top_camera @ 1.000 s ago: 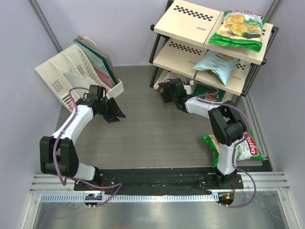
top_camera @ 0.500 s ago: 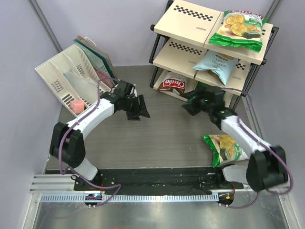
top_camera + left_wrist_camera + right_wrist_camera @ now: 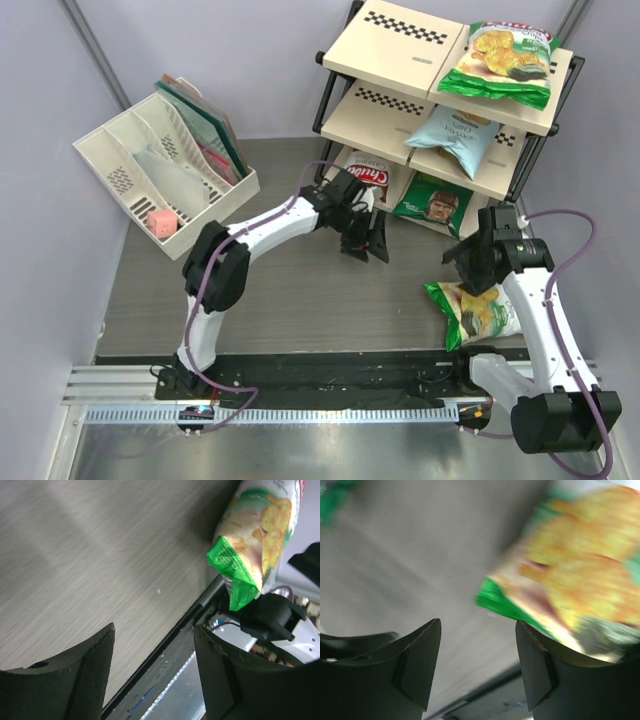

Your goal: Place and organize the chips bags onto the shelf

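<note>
The shelf (image 3: 390, 45) stands at the back right. A green-and-white chips bag (image 3: 500, 62) lies on its top board and a light blue one (image 3: 452, 135) on the middle board. On the bottom board sit a dark brown bag (image 3: 362, 175) and a dark green bag (image 3: 430, 200). Another green-and-white bag (image 3: 478, 312) (image 3: 255, 535) (image 3: 580, 575) lies on the table at the right. My left gripper (image 3: 367, 248) (image 3: 152, 645) hangs open and empty in front of the bottom board. My right gripper (image 3: 466, 272) (image 3: 477, 635) is open just above the table bag's left end, holding nothing.
A white slotted organizer (image 3: 160, 170) with folders and a pink cube (image 3: 158, 221) stands at the back left. A black strip (image 3: 330, 372) and a metal rail run along the near edge, by the arm bases. Grey walls close in on both sides.
My left arm swung right from the organizer to the shelf's bottom board, its jaws widening. My right arm pulled back from the bottom board to the bag on the table, uncovering the dark green bag.
</note>
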`<state>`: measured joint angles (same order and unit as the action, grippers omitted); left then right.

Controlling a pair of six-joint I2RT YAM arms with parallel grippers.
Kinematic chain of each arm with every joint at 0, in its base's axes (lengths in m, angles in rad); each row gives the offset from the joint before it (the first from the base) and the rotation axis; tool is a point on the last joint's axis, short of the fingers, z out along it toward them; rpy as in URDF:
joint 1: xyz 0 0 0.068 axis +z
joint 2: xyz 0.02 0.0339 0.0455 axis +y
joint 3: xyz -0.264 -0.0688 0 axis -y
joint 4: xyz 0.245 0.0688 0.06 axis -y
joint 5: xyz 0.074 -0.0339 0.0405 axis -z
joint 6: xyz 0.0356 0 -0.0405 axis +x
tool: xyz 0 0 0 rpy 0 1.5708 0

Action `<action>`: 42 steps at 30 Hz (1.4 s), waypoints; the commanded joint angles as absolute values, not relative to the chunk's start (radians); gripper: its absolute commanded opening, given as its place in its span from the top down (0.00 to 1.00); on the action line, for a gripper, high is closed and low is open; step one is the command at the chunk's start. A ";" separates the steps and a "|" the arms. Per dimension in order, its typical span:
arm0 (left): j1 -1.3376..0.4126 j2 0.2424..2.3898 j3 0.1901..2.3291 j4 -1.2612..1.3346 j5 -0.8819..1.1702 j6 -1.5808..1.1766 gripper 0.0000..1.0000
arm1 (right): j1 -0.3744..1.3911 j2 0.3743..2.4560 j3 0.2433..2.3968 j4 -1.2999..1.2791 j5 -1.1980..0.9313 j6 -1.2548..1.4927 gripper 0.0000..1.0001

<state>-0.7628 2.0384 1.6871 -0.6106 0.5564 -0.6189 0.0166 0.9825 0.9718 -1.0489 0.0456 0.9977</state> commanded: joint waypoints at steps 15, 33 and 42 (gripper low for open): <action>-0.928 2.302 1.787 -0.169 0.815 -0.894 0.35 | -0.057 0.942 0.890 -1.379 0.285 0.923 0.37; -0.940 2.419 1.832 -0.012 0.787 -1.028 0.35 | -0.057 1.025 0.801 -1.246 0.229 0.874 0.38; -0.989 2.459 1.815 0.113 0.801 -1.120 0.59 | -0.057 1.049 0.779 -1.207 0.210 0.848 0.41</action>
<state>-0.9615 2.4439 1.8149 -0.0025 0.7788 -1.0618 -0.0544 1.0439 0.7845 -1.2419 0.2096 0.8734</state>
